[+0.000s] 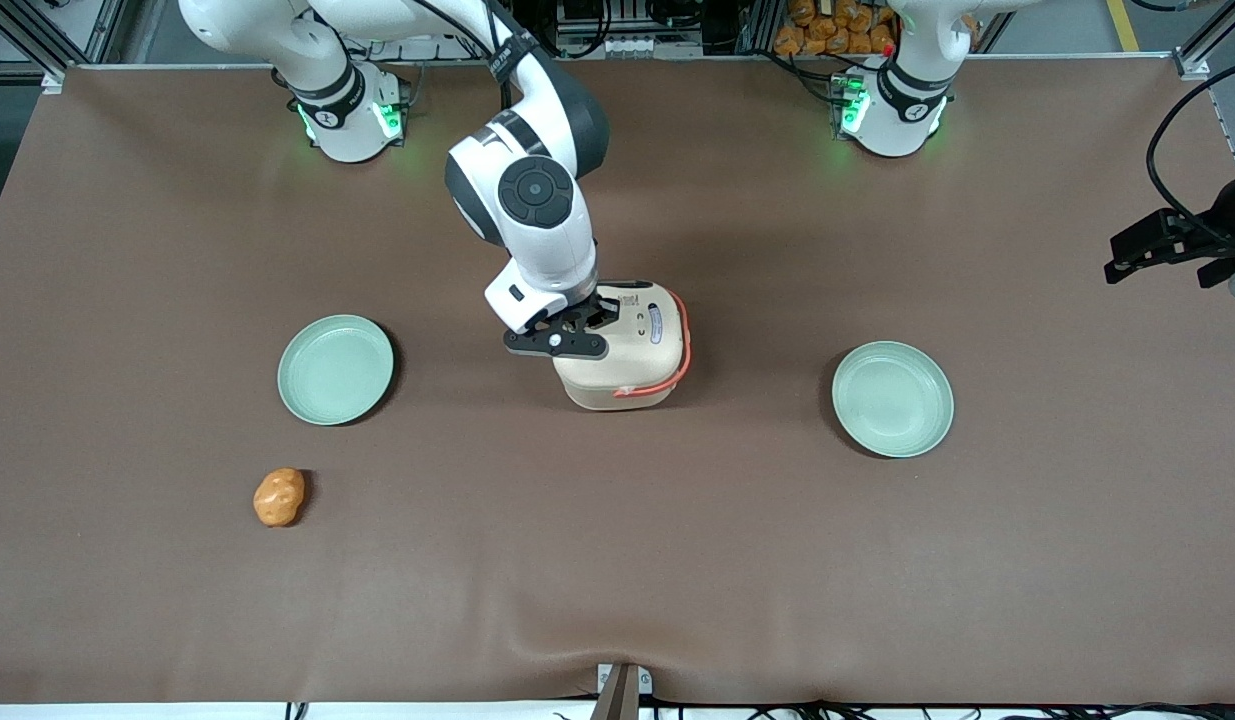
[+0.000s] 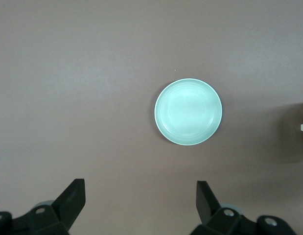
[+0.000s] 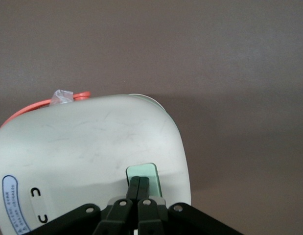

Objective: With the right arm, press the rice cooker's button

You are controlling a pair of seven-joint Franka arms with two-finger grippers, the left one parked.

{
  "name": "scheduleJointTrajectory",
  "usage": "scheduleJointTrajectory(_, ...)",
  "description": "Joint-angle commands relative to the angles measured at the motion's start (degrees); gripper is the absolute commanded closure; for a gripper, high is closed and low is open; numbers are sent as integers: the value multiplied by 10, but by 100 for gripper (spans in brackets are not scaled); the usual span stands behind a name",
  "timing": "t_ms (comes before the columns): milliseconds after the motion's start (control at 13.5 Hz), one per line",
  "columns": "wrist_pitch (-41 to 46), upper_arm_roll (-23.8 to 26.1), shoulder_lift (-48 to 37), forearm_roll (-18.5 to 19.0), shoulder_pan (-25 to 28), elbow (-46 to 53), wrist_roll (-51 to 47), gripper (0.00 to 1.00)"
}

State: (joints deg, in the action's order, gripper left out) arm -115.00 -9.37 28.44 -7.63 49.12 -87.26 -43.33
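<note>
The cream rice cooker (image 1: 632, 350) with a salmon-orange handle stands mid-table between two plates. In the right wrist view its lid (image 3: 87, 147) fills the lower left of the frame, with the pale green button (image 3: 150, 173) near the lid's edge. The right arm's black gripper (image 3: 140, 180) is shut, fingers pressed together, with the tips resting on the button. In the front view the gripper (image 1: 602, 312) sits on top of the cooker at the working arm's side of the lid, and hides the button.
Two pale green plates (image 1: 335, 369) (image 1: 892, 398) lie on either side of the cooker; one shows in the left wrist view (image 2: 188, 111). An orange lumpy object (image 1: 279, 497) lies nearer the front camera, toward the working arm's end. A bluish-white oval label (image 3: 11, 200) is on the lid.
</note>
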Motion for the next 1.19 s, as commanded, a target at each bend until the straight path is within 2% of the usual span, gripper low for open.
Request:
scheduleJointTrajectory(0, 63, 1, -8, -5, -10, 58, 2, 98)
scheduleJointTrajectory(74, 85, 1, -14, -4, -12, 78, 3, 97)
scheduleJointTrajectory(296, 146, -1, -27, -3, -42, 130, 8, 73)
scheduleJointTrajectory(370, 166, -1, -36, -2, -53, 141, 18, 56)
scheduleJointTrajectory(444, 186, -3, -55, 3, -59, 145, 35, 24)
scheduleJointTrajectory(519, 195, -6, -74, 5, -72, 145, 43, 0)
scheduleJointTrajectory(889, 259, -25, -146, 3, -152, 145, 82, 0)
scheduleJointTrajectory(1111, 324, -37, -182, 17, -213, 143, 226, 0)
